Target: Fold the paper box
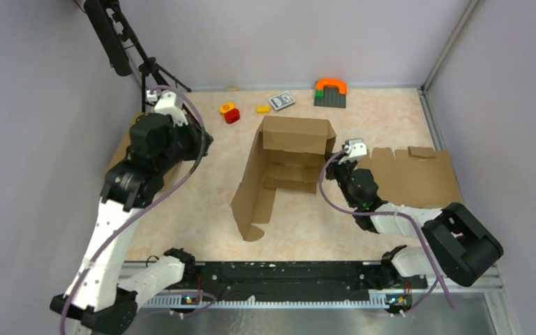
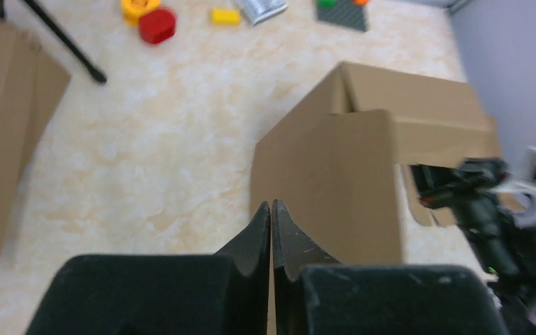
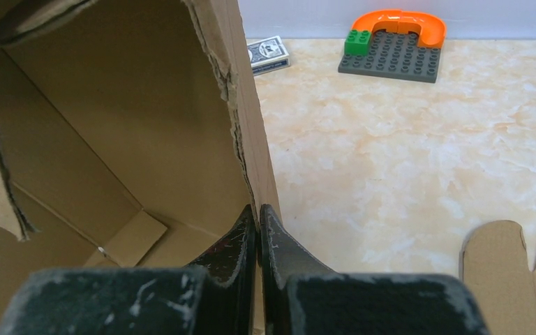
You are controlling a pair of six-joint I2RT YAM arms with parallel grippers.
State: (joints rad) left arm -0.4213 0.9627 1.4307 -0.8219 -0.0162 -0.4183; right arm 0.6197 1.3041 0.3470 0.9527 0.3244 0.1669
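The paper box (image 1: 254,183) stands part-folded in the middle of the table, with its left, back and right walls raised. It also shows in the left wrist view (image 2: 335,181) and the right wrist view (image 3: 112,105). My right gripper (image 1: 331,162) is shut on the front edge of the box's right wall, with one finger inside and one outside (image 3: 258,209). My left gripper (image 1: 206,143) hangs above the table left of the box, apart from it. Its jaws are shut with nothing between them (image 2: 271,206).
A notched cardboard blank (image 1: 412,178) lies right of the box, and another brown cardboard piece (image 1: 121,150) lies under the left arm. At the back are a red and yellow toy (image 1: 229,112), a yellow block (image 1: 262,109), a card deck (image 1: 281,101), a grey studded plate (image 1: 330,98) and a tripod (image 1: 150,70).
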